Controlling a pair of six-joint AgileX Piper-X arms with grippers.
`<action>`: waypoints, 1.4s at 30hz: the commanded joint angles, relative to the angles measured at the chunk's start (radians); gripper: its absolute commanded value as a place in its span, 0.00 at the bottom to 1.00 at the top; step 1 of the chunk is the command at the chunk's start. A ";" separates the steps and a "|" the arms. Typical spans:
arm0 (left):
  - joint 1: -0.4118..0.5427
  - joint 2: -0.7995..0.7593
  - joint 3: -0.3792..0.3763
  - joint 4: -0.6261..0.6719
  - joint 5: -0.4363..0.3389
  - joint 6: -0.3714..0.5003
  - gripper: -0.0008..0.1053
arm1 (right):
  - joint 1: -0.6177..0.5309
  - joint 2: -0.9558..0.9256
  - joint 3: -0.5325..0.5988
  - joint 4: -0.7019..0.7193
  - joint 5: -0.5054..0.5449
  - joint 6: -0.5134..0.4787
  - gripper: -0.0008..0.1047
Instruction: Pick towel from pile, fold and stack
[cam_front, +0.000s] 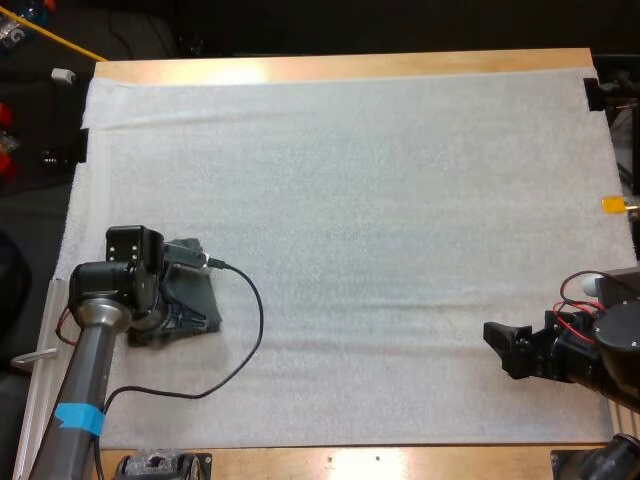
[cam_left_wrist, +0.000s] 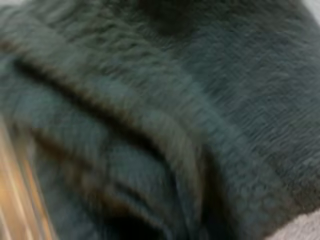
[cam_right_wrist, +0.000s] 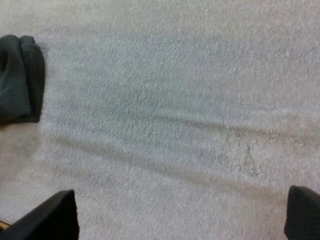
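A crumpled dark grey-green towel lies at the near left of the white mat. My left gripper is raised above the table at the towel, its tip hidden under the wrist. In the left wrist view the towel's folds are very close. My right gripper hovers high over the mat's near right and points left toward the towel. It is open with bare mat between its fingers. Far ahead of the right gripper a rounded edge of the towel rests on the mat.
The mat has shallow wrinkles across its near half. The wooden table edge runs along the far side and the near side. A loose black cable curls on the mat beside the towel.
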 joint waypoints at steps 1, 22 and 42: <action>0.001 -0.003 -0.004 -0.018 -0.030 -0.007 0.01 | 0.002 -0.003 -0.008 0.002 0.007 -0.004 0.77; 0.001 -0.003 -0.179 0.068 -0.211 -0.067 0.58 | 0.002 -0.003 -0.008 -0.336 -0.321 0.004 0.77; 0.170 -0.003 -0.025 -0.190 0.224 -0.396 0.58 | 0.002 0.005 -0.008 -0.357 -0.369 0.004 0.77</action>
